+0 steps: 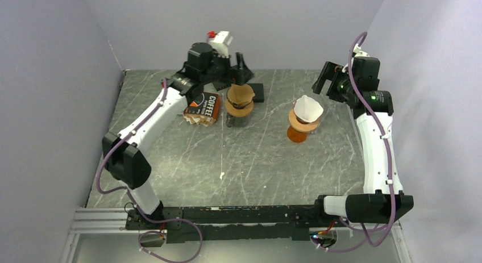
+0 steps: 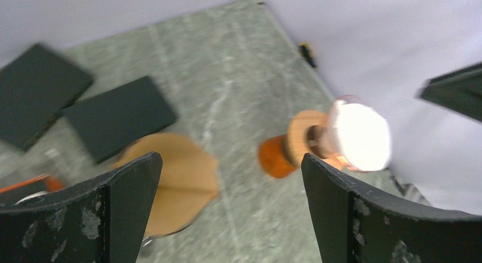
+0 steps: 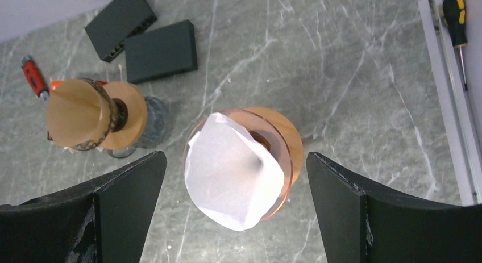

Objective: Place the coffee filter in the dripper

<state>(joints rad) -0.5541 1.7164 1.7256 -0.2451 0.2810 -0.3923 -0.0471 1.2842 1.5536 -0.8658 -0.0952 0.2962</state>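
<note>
The white coffee filter (image 1: 308,108) sits open in the clear pinkish dripper (image 1: 301,122), which stands on an orange base at the table's right middle. From the right wrist, the coffee filter (image 3: 233,172) lines the dripper (image 3: 282,139), one edge sticking out over the rim. My right gripper (image 1: 325,79) hangs open above and behind it, jaws wide and empty (image 3: 236,156). My left gripper (image 1: 241,66) is open too, raised at the back near the wall, well left of the dripper (image 2: 230,161). The left wrist view is blurred, with the filter (image 2: 361,135) a white patch.
A second dripper with a brown filter (image 1: 240,98) stands on a glass carafe left of centre. An orange-and-black filter pack (image 1: 203,107) lies beside it. Two black boxes (image 3: 162,50) (image 3: 120,23) lie at the back. A screwdriver (image 3: 455,13) lies off the table's edge.
</note>
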